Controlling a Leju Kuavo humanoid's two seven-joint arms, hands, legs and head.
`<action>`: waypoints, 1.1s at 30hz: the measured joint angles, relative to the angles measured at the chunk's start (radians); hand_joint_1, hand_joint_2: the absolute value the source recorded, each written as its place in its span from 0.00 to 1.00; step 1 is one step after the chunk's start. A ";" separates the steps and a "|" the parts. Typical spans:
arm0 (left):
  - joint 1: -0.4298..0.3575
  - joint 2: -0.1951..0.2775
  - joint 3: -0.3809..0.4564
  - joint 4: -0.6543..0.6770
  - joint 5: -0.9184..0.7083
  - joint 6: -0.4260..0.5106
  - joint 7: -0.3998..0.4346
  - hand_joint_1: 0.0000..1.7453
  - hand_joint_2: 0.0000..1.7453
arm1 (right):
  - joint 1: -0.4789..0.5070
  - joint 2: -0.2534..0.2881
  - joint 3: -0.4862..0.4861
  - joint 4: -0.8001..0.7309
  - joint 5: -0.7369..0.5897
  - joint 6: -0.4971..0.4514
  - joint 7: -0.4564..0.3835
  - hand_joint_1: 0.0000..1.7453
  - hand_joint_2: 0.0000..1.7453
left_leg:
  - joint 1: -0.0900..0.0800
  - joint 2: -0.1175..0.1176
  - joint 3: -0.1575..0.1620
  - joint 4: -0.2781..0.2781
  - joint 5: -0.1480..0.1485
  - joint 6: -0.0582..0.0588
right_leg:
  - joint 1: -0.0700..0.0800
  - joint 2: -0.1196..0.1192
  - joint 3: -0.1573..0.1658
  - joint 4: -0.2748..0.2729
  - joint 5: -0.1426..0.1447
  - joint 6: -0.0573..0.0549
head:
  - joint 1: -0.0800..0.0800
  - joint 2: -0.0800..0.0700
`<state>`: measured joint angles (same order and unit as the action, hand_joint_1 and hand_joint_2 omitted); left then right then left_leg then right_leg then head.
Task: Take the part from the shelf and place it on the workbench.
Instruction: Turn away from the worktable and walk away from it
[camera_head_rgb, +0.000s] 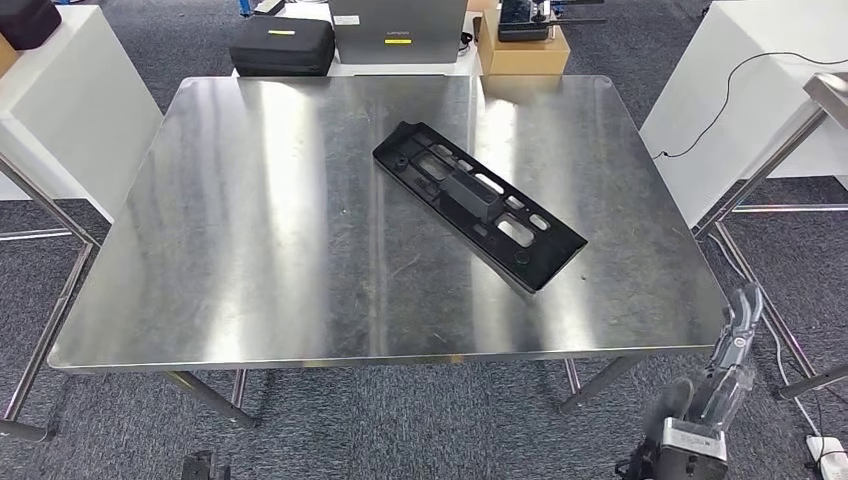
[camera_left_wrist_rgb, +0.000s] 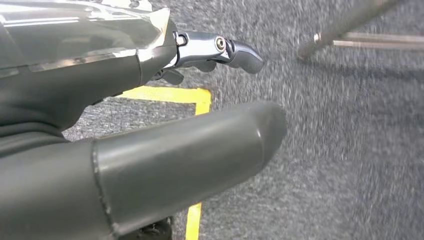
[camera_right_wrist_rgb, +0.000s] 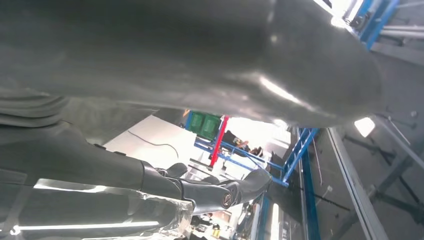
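On the left, the left hand (camera_left_wrist_rgb: 150, 135) hangs over grey carpet (camera_left_wrist_rgb: 350, 150) crossed by yellow tape (camera_left_wrist_rgb: 192, 95); its fingers (camera_left_wrist_rgb: 240, 52) are stretched out apart from the thumb and hold nothing. At the middle stands the steel bench (camera_head_rgb: 250, 250), and the black part (camera_head_rgb: 478, 203) lies flat on it, slantwise, right of centre, touched by neither hand. Beyond the bench's far edge sit a black case (camera_head_rgb: 282, 45) and a cardboard box (camera_head_rgb: 522, 55). Low on the right, beside the bench's near corner, the right hand (camera_head_rgb: 725, 375) points up, its fingers (camera_right_wrist_rgb: 240, 187) extended and empty.
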<state>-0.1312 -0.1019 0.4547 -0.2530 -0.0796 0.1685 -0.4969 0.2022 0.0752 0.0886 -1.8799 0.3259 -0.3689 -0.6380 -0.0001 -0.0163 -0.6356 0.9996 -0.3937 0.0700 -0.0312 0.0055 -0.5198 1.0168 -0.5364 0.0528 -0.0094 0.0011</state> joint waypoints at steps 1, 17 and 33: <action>0.003 0.000 0.005 0.000 0.002 0.000 -0.001 0.00 0.00 | 0.012 0.002 0.000 -0.004 0.005 0.003 -0.002 0.00 0.00 | 0.002 0.002 0.002 -0.003 0.002 0.003 | 0.001 -0.001 -0.024 0.055 -0.031 -0.006 | 0.001 0.000; 0.034 0.001 0.057 0.006 0.003 0.002 -0.004 0.00 0.00 | 0.074 0.037 -0.002 -0.013 0.054 0.062 0.033 0.00 0.00 | 0.009 0.008 -0.058 0.117 -0.108 -0.071 | 0.007 -0.006 0.003 -0.040 0.053 -0.054 | -0.006 0.000; 0.030 -0.010 0.087 0.006 -0.014 0.030 -0.009 0.00 0.00 | 0.076 0.078 -0.047 0.054 0.070 0.119 0.081 0.00 0.00 | 0.005 0.018 0.106 -0.029 -0.069 -0.004 | 0.010 -0.006 -0.113 0.089 0.022 -0.019 | -0.003 0.000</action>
<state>-0.1017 -0.1117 0.5418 -0.2466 -0.0934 0.1984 -0.5061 0.2779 0.1533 0.0411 -1.8262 0.3964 -0.2495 -0.5572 0.0045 0.0015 -0.5292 0.9710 -0.4630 0.0656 -0.0215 -0.0006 -0.6329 1.1054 -0.5146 0.0339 -0.0127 0.0011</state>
